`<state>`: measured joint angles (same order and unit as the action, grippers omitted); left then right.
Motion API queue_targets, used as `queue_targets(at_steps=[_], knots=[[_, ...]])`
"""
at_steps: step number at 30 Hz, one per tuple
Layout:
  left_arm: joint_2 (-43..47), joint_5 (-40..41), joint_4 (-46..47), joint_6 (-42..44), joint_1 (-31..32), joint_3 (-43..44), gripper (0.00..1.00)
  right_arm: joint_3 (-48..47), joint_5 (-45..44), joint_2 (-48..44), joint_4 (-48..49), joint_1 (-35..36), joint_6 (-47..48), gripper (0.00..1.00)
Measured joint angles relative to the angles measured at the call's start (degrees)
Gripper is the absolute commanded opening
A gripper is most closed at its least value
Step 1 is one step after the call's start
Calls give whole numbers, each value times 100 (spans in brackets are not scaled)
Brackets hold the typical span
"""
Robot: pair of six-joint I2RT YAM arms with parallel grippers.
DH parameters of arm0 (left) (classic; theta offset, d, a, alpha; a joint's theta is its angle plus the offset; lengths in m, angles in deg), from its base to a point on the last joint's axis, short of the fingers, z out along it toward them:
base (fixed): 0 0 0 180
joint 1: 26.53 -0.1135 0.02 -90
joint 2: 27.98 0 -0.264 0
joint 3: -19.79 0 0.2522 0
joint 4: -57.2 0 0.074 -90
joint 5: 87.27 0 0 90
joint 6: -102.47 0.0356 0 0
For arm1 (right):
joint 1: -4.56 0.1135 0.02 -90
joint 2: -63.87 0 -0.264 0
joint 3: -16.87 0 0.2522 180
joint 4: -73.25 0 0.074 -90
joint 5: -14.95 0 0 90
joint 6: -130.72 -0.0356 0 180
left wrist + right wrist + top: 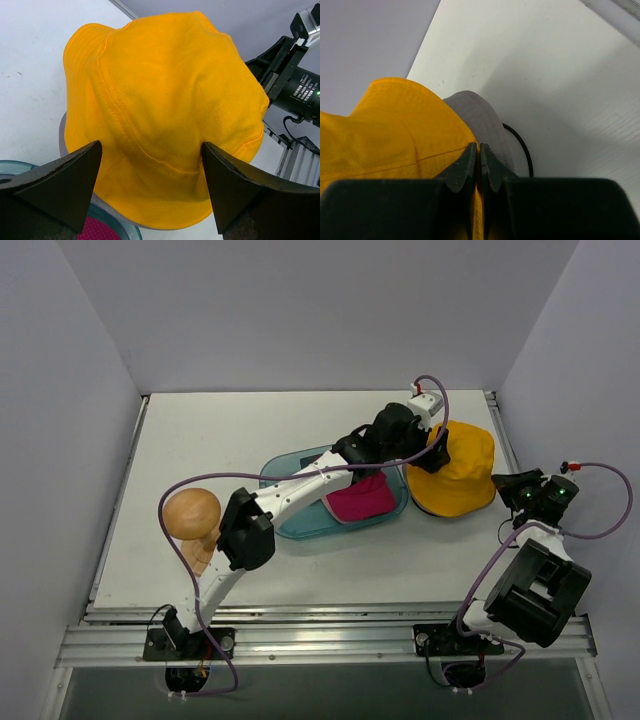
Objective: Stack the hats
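Note:
A yellow-orange hat lies crown up at the right of the table, on top of a grey hat whose brim shows beneath it. My left gripper is open, its fingers above the yellow hat's left side. My right gripper is shut on the yellow hat's brim at its right edge, with yellow cloth between the jaws. A magenta hat lies in the teal tray. A sliver of the grey hat also peeks out in the left wrist view.
A round-topped wooden stand is at the near left of the table. The teal tray sits mid-table just left of the yellow hat. A black cable lies on the table by the grey brim. Walls close in the back and both sides.

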<state>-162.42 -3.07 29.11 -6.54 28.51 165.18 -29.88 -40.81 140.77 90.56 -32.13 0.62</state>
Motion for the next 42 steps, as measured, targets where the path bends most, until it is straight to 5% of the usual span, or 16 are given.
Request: queue_targets(at_steps=[21, 32, 42], knots=[[94, 98, 240, 20, 0, -352, 90, 11, -90, 372, 197, 4, -83, 1], [654, 212, 365, 136, 4, -1161, 94, -35, -496, 50, -538, -2, -24, 33], [1969, 398, 380, 280, 37, -2312, 97, -570, -861, -861, -1519, 4, 129, 35]])
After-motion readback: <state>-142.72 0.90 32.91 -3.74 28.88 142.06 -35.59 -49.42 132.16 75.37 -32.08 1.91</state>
